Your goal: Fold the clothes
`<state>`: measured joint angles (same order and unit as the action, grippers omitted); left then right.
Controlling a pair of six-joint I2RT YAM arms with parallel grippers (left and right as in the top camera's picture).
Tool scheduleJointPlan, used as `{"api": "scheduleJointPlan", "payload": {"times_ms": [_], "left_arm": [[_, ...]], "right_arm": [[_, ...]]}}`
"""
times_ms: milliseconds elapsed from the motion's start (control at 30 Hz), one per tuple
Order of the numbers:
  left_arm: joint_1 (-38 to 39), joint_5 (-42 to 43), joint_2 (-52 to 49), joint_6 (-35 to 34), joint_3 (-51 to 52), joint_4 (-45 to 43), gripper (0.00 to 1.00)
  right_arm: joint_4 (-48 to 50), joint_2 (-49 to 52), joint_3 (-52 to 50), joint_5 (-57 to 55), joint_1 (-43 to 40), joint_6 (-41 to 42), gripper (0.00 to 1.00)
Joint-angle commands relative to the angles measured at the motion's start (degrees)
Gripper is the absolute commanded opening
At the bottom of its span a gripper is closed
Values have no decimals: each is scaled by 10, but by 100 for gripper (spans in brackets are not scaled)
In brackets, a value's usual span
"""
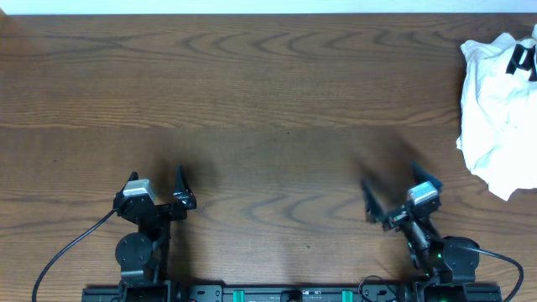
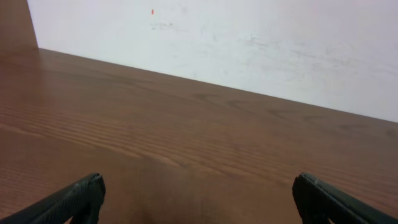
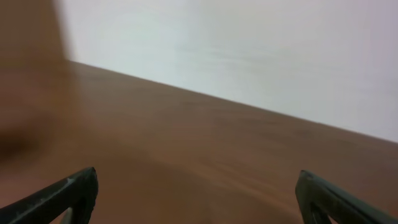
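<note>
Clothes [image 1: 499, 109]: 1 white T-shirt, crumpled heap, black lettering, far right. L gripper [image 1: 156, 176], R gripper [image 1: 390, 180]: jaws spread, empty.

Unreadable cut-off lettering [image 1: 524, 60] on T-shirt [image 1: 495, 117]

Table [image 1: 268, 101]: dark brown wood-grain top, filling the overhead view.
T-shirt [image 1: 499, 109]: white crumpled heap with black lettering, lying at the far right, partly cut off by the picture's edge.
Cable [image 1: 71, 249]: black, trailing across the near left corner.
</note>
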<state>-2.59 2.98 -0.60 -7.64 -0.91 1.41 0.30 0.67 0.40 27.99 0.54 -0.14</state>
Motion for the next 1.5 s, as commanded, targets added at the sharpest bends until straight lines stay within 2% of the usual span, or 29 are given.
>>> {"api": "scheduleJointPlan", "payload": {"times_ms": [0,100,333,600,833,933,1100,1267,1467], "left_arm": [[-3,-7,4,5,7,24,98],[-3,-7,4,5,7,24,98],[-3,-7,4,5,7,24,98],[-3,-7,4,5,7,24,98],[-3,-7,4,5,7,24,98],[-3,-7,4,5,7,24,98],[-3,-7,4,5,7,24,98],[-3,-7,4,5,7,24,98],[-3,-7,4,5,7,24,98]], "right_arm": [[2,-3,-1,169,-2,86,99],[27,-3,-1,202,-2,89,99],[170,-3,-1,222,-2,118,99],[133,-3,-1,208,-2,124,99],[87,-3,-1,152,-2,123,99],[50,-3,-1,92,-2,123,99],[-22,-3,-1,-104,-2,123,99],[-41,0,0,-242,-2,104,99],[-47,2,2,-296,-2,106,99]]}}
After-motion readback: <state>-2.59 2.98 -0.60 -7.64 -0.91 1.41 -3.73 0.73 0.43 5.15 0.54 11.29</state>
